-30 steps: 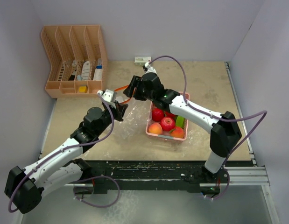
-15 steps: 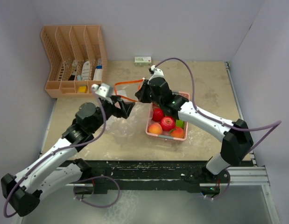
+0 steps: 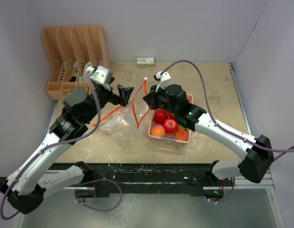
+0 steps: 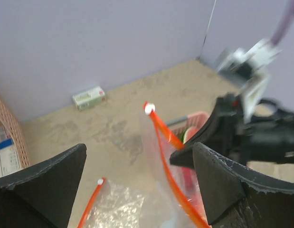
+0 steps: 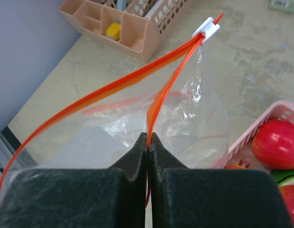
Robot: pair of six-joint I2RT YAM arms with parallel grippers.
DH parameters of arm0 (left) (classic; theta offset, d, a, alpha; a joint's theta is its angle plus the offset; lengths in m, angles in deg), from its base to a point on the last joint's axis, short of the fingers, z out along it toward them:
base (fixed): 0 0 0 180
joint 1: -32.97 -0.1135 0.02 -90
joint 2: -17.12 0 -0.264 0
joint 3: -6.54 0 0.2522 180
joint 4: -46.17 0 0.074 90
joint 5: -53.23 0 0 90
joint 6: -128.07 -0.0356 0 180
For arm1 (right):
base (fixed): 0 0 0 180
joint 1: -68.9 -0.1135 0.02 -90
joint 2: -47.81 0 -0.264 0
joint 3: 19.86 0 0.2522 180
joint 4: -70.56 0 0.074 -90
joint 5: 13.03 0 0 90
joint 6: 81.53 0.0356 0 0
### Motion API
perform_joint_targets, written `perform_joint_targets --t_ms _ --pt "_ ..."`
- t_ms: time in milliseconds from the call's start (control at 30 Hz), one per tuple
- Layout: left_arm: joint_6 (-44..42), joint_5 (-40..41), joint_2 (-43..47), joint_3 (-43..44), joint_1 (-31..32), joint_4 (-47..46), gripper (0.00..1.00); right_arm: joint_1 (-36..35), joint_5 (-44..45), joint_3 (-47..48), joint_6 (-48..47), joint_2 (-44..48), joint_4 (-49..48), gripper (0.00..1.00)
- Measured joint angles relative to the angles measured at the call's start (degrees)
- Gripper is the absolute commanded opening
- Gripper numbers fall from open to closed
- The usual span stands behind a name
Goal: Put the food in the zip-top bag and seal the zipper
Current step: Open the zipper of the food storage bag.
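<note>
Two fingers of the right gripper (image 5: pixel 148 137) are pressed flat together on one orange zipper strip (image 5: pixel 161 92) of the clear zip-top bag (image 5: pixel 194 114), holding that lip up off the worktop. The strip runs away from the pinch to a white slider (image 5: pixel 207 29) at its end. The left gripper (image 4: pixel 138 147) hangs just beside it with its jaws wide apart and nothing between them. The bag's other lip (image 3: pixel 109 115) lies low, slack toward the left edge.

The bag's body sags onto the middle of the worktop. Just to its right, nearer the near edge, the pink basket (image 3: pixel 162 138) has all the food in it: a red apple (image 3: pixel 170 125), a peach (image 3: pixel 157 130), a green piece (image 3: pixel 183 124) and others.

The film looks thin, limp and slippery, so it would likely crumple or slide out of a pinch. The zipper band seems the stiffer part and the sound place to grip, and the free lip is probably what the left gripper needs to spread the mouth. The glossy, rounded fruits look light and hard and may squirt from the jaws unless taken across their middle.
</note>
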Motion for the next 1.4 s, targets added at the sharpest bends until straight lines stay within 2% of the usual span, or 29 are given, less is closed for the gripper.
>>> perform_joint_targets --t_ms 100,267,467,700,900,1100,1300,1400 --pt "-1.5 -0.7 -7.2 2.6 0.0 4.7 0.92 -0.2 -1.2 0.0 -2.8 3.0 -0.4 0.00" --pt "-1.4 -2.4 -12.3 2.7 0.0 11.1 0.89 -0.4 -1.7 0.0 -5.1 5.6 -0.7 0.00" --pt "0.5 -4.9 -12.1 2.7 0.0 11.5 0.81 -0.4 -1.6 0.0 -5.9 5.6 -0.1 0.00" --pt "4.0 -6.0 -7.3 2.7 0.0 11.4 0.80 -0.4 -0.4 0.0 -6.0 5.6 0.7 0.00" --pt "8.0 -10.7 -3.7 1.4 0.0 8.8 0.81 -0.4 2.1 0.0 -5.7 5.3 2.0 0.00" --pt "11.2 -15.0 -6.9 -1.0 0.0 6.1 0.82 -0.5 3.7 0.6 -5.3 3.5 2.7 0.00" --pt "12.3 -15.7 -10.6 -2.0 0.0 5.9 0.83 -1.0 3.8 0.8 -5.1 2.7 2.9 0.00" --pt "12.4 -15.7 -12.2 -2.0 0.0 5.7 0.81 -1.1 3.8 1.2 -5.1 2.7 2.9 0.00"
